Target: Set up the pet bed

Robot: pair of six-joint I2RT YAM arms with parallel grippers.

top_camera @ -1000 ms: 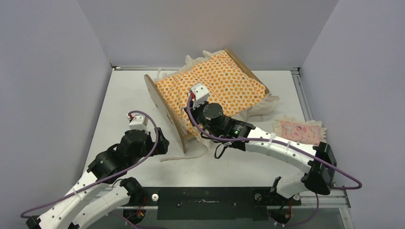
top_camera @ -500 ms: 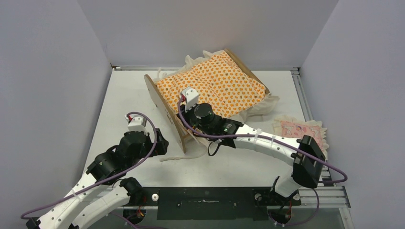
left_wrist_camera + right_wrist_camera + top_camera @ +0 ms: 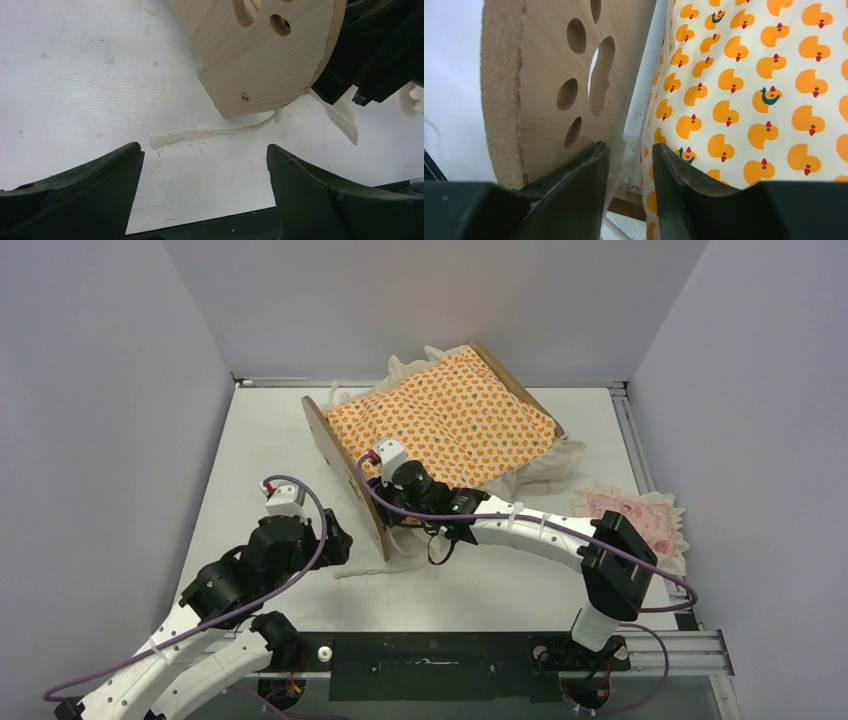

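The pet bed (image 3: 347,478) stands at the table's middle, its plywood headboard (image 3: 549,65) with the paw-print cutout (image 3: 600,75) towards the left. An orange duck-print mattress (image 3: 450,415) lies in it, with white ruffles spilling over the sides. My right gripper (image 3: 630,147) is down at the near head corner, one finger against the headboard and the other against the mattress (image 3: 749,90). It is open by a narrow gap and holds nothing. My left gripper (image 3: 202,150) is wide open over bare table, just short of the headboard's lower corner (image 3: 265,60).
A pink frilled pillow (image 3: 632,515) lies at the right of the table, beside the right arm's elbow. A white twisted rope (image 3: 200,134) trails on the table from under the headboard. Grey walls close in the left, back and right.
The right arm has come down beside the headboard, and its jaws have gone from shut to slightly apart. The left arm has stayed put.
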